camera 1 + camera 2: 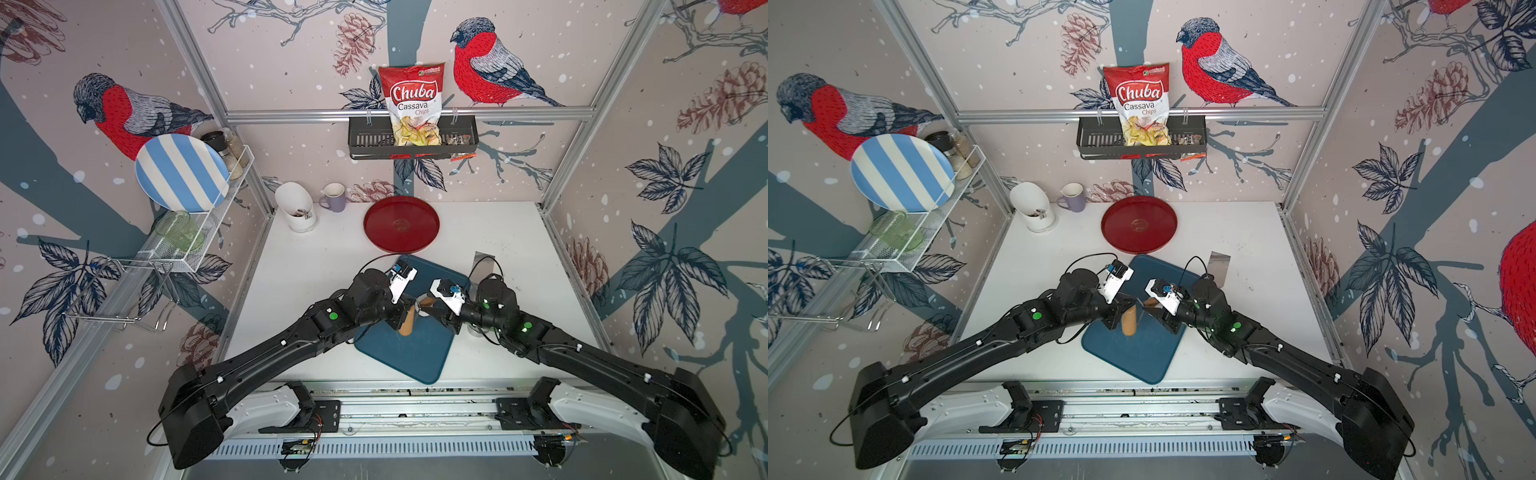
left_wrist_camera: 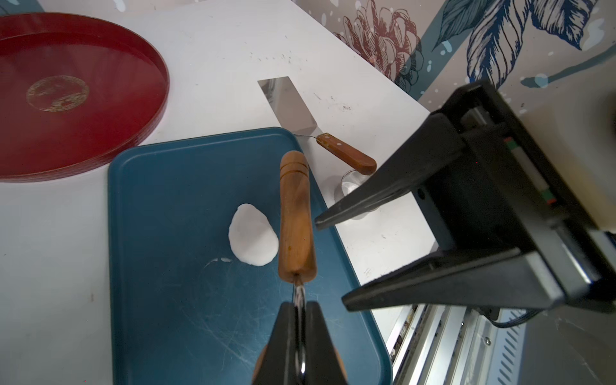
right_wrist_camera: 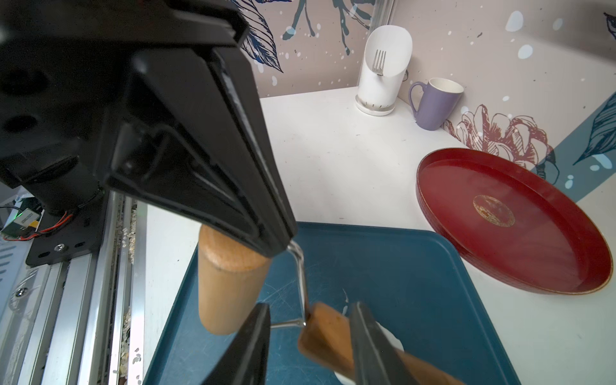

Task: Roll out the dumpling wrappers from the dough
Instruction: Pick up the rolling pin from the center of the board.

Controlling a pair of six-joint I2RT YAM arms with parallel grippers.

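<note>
Left wrist view: where is the dough?

The dough (image 2: 253, 238) lies flat on my blue board (image 2: 173, 206), a pale oval near the board's middle. The wooden handle of the pastry roller (image 2: 296, 213) runs just beside it, and I see a thin gap between the two.

Who has the roller?

My left end effector (image 2: 299, 305) does. Its jaws are pressed together on the roller's wire frame (image 3: 301, 283), and the wooden drum (image 3: 226, 283) sits just under its fingers, above the board.

And your right one?

My right end effector (image 3: 310, 308) stands partly open with both fingers on the same side of the handle. One finger seems to touch the wood and the other is clear of it, so it is not clamped on.

What is around the board?

A steel spatula (image 2: 290, 106) lies on the bench (image 2: 216, 50) just beside the board. A red tray (image 2: 160, 100) sits near the board's far end.
</note>
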